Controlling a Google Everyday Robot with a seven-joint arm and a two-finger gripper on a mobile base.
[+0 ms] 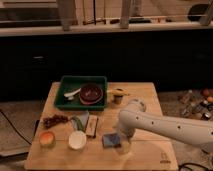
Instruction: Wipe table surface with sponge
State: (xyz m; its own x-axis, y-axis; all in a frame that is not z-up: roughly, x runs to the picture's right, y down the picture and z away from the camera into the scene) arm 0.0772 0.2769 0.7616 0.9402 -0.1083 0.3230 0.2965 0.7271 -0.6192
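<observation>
The table surface (65, 156) is a light wooden top of wide planks. The sponge (110, 140), a small flat blue-grey pad, lies on it near the front middle, to the right of the white cup (77, 140). My white arm comes in from the right and bends down over the table. My gripper (123, 145) is low at the sponge's right edge, very close to it or touching it. I cannot tell whether it holds the sponge.
A green tray (65, 102) with a dark red bowl (91, 93) stands at the back left. A light tan narrow block (91, 126), a dark red cluster (55, 120), an orange fruit (47, 139) and a small brown cup (117, 95) also stand on the table. Clutter lies on the floor at the right (197, 100).
</observation>
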